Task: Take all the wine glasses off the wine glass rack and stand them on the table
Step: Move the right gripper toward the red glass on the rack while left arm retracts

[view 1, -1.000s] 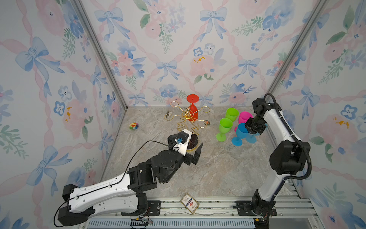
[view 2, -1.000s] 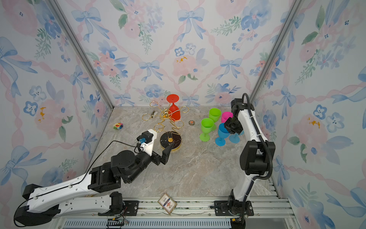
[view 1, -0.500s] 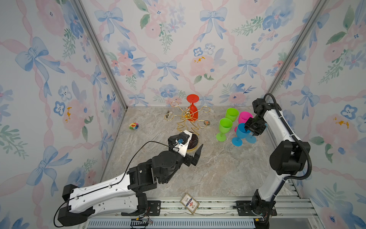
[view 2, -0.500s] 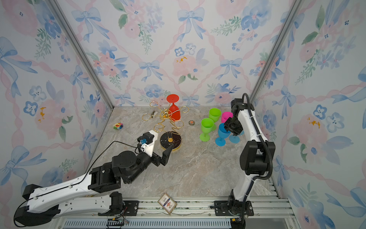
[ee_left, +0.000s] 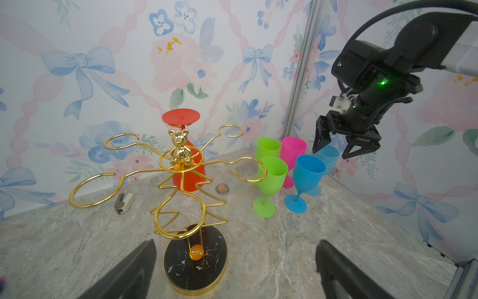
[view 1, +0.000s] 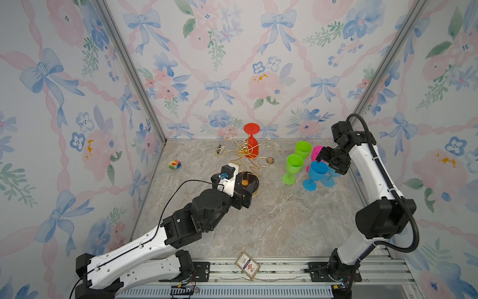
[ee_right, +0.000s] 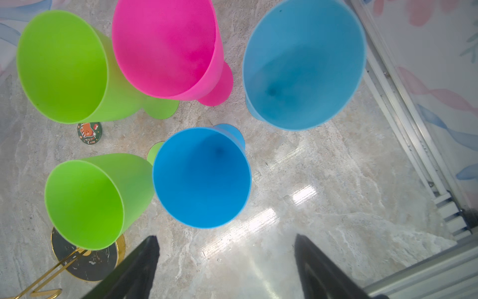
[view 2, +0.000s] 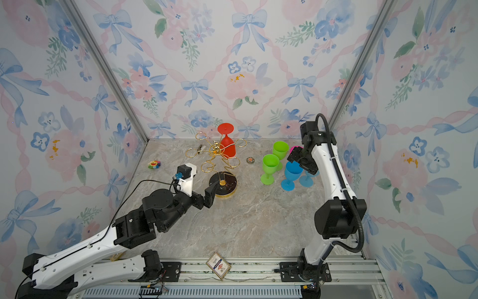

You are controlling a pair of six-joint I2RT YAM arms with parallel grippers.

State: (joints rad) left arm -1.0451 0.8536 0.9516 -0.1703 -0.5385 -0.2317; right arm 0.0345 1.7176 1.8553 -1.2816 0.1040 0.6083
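The left gripper (ee_left: 235,244) gapes empty in front of the rack. The red glass (ee_left: 191,181) hangs upside down, seemingly from a rear arm. Five glasses (ee_left: 271,168) stand on the table (ee_left: 284,246) right of it. The right gripper (ee_left: 332,152) hovers above them, spread wide, holding nothing.

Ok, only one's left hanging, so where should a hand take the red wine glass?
Probably its bowl: the red wine glass hangs upside down at the back of the wine glass rack, foot above a loop, bowl free below. Come from the right, under the gold arms.
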